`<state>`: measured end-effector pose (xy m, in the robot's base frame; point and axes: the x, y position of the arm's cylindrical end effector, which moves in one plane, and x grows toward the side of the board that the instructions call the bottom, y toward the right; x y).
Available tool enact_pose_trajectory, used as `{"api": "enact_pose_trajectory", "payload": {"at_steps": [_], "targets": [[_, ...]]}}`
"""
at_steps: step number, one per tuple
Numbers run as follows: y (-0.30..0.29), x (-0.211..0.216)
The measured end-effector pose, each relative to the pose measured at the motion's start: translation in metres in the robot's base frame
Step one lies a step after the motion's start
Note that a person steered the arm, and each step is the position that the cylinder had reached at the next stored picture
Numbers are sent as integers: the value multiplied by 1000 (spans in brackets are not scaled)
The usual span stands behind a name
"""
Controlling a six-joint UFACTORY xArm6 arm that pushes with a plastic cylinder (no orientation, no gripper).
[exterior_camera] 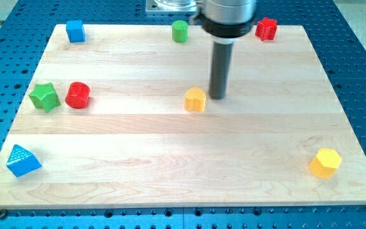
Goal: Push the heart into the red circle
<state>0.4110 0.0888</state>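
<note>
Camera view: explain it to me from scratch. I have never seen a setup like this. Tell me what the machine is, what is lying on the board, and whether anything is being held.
This is one camera picture, looking down at a slant on a wooden board that rests on a blue perforated base.

The dark rod coming down from the top belongs to a robot arm. It has no hand; it only pushes. My tip rests on the board just to the view's right of the yellow heart. Nothing is held.

Around it lie small blocks: a red circle beside a green star at the left, a blue cube, a green cylinder and a red block along the top, a blue triangle at bottom left, and a yellow hexagon at bottom right.
</note>
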Motion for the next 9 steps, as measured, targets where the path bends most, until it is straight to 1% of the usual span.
{"api": "enact_pose_trajectory", "payload": {"at_steps": [1, 2, 3, 4, 5, 6, 7, 8, 9], "targets": [[-8, 8], [-39, 41], [-84, 50], [-102, 38], [-76, 13], [-118, 9], [-178, 10], [-206, 10], [-204, 13]]}}
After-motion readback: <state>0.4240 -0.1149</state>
